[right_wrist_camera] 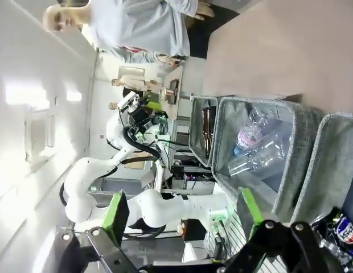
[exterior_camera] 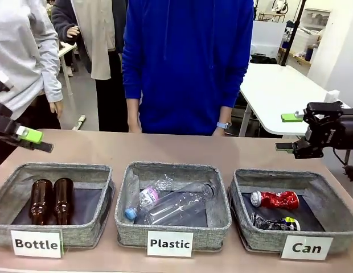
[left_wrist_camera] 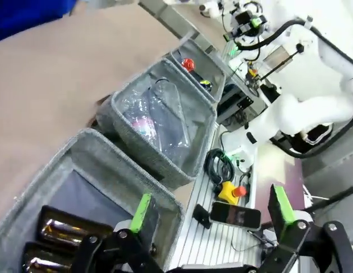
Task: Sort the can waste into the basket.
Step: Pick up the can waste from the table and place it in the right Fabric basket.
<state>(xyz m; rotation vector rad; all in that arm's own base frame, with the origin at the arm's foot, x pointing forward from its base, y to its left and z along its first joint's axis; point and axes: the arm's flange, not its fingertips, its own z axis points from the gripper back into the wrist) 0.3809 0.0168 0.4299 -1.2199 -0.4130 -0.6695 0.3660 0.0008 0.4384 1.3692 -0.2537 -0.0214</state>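
The right gripper (exterior_camera: pixel 292 132) has its two fingers wide apart, with nothing between them. It hangs in the air just behind the far edge of the basket (exterior_camera: pixel 262 239) with the word "Can" on its label. The left gripper (exterior_camera: pixel 32 140) is also spread open and holds nothing. It hangs above the far left side of the table (exterior_camera: pixel 165 149), behind the bin (exterior_camera: pixel 79 234) marked "Bottle".

Both cans are lying inside the "Can" basket. The red can (exterior_camera: pixel 275 199) lies near the back, and the black can (exterior_camera: pixel 274 223) lies in front of it, close to the label. They are near each other, but I cannot tell if they touch. In the right wrist view, a bit of the black can (right_wrist_camera: pixel 343 230) peeks out at the lower right corner.

The middle bin (exterior_camera: pixel 171 234), marked "Plastic", holds clear plastic bottles (exterior_camera: pixel 171 206). The "Bottle" bin holds two brown bottles (exterior_camera: pixel 52 199), side by side. A person in a blue top (exterior_camera: pixel 188 62) stands at the far side of the table.

The sorting looks done to me. What could go wrong now? If the right gripper dips as it pulls back, a finger could catch the basket's soft wall and drag it. That could tip a can back out. The left gripper could snag the "Bottle" bin the same way.
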